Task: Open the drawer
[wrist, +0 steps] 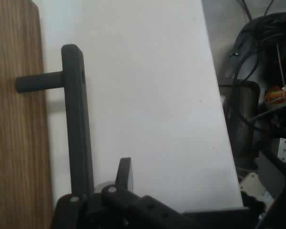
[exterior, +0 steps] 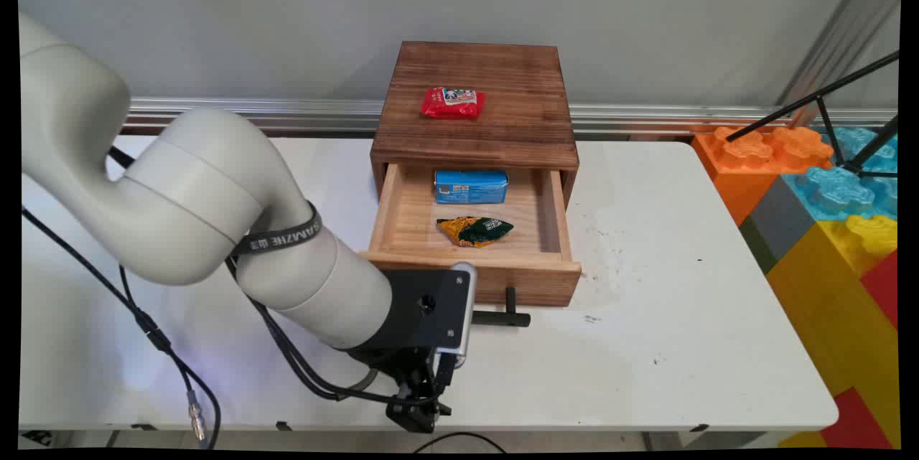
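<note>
My gripper [exterior: 416, 413] points down at the white table [exterior: 646, 345] near its front edge, just in front of the left end of the drawer's black handle [exterior: 502, 317]. In the hand view the gripper [wrist: 99, 187] is open; one fingertip [wrist: 124, 169] stands right of the handle bar [wrist: 77, 124], apart from it and holding nothing. The wooden box [exterior: 474, 105] has its drawer [exterior: 474, 270] pulled out. In the drawer lie a blue carton [exterior: 471, 186] and a green-and-orange snack bag [exterior: 475, 230]. A red packet [exterior: 452, 102] rests on the box top.
Large orange, blue and yellow toy blocks [exterior: 826, 194] stand off the table's right end, with a black stand [exterior: 826, 97] above them. Black cables [exterior: 143, 316] hang from the arm at the left. The table's edge [wrist: 219, 124] lies right of the gripper, with clutter beyond.
</note>
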Tool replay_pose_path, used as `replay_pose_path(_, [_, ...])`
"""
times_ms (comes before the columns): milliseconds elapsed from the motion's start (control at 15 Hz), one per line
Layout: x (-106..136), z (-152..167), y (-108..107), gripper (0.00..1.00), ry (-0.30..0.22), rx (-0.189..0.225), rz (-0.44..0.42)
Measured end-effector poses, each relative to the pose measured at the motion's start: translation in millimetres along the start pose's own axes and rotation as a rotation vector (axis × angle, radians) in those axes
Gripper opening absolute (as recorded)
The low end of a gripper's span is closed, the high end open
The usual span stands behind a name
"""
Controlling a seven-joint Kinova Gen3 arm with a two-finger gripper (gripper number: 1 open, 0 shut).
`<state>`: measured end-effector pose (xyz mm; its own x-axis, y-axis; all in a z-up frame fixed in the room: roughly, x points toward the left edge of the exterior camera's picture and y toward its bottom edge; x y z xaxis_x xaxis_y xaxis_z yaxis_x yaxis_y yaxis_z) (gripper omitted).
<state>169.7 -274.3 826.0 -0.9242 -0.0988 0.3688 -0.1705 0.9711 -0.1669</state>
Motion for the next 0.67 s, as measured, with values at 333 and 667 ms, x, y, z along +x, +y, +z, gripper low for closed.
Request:
replay_pose_path(333, [2, -4, -7, 1.0, -0.004, 0.04, 0.014])
replay_pose_path(667, [6, -3, -20, 1.0, -0.011, 0.073, 0.033])
